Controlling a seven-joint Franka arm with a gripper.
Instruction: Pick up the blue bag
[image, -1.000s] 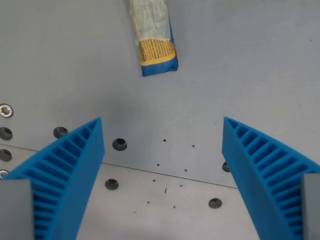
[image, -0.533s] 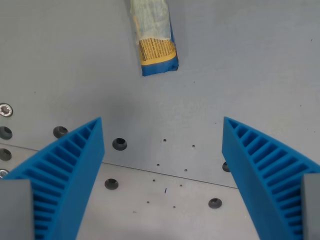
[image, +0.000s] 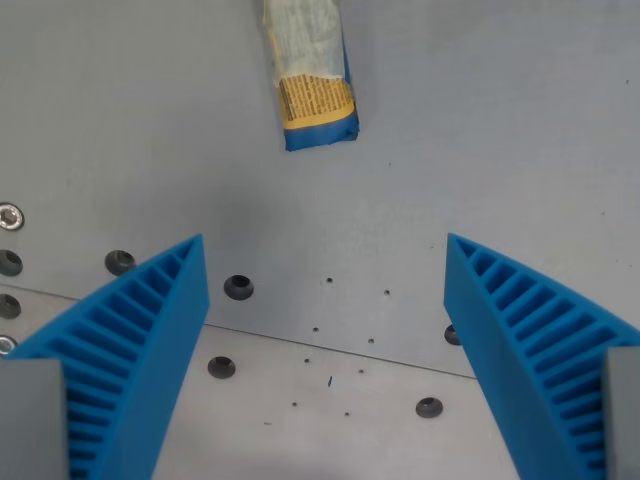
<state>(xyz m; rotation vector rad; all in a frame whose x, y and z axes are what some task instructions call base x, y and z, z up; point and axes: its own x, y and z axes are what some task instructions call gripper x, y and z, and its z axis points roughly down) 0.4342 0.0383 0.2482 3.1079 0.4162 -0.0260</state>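
Grey metal table (image: 480, 110) fills the wrist view, a flat matte plate crossed by a seam running from nine o'clock down toward four o'clock. Two ribbed blue fingers (image: 130, 340) of the gripper (image: 325, 255) enter from seven and five o'clock, spread wide apart with nothing between them and bare plate showing in the gap. The blue bag (image: 310, 75) lies flat on the table at twelve o'clock, well apart from both fingers, its upper part cut off by the frame edge. It is a narrow, elongated packet: a blue edge and lower border, a yellow panel of small dark print just above that border, and a pale, crinkled, partly translucent section above the panel. Dark round screw holes (image: 238, 288) dot the plate near the seam, with a silver screw head (image: 9, 215) at nine o'clock.
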